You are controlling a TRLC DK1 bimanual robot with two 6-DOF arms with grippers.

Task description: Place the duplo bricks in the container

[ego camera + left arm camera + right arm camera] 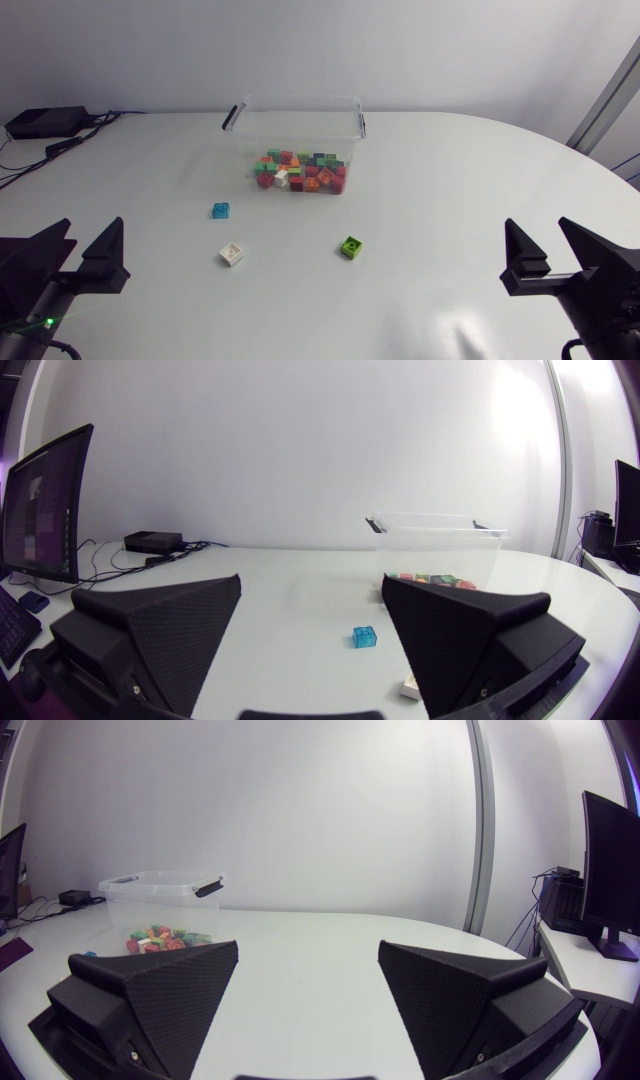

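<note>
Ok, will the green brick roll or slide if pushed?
The green brick looks boxy, so it probably won't roll. It seems small hard plastic, likely light and stiff. On the glossy table it may slide when nudged.

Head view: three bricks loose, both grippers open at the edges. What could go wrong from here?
The white brick blends into the white table; a grasp may land off-centre.
Broad fingers on the left gripper could nudge the small blue brick away.
The container has a clear rim, easy to clip.
</note>
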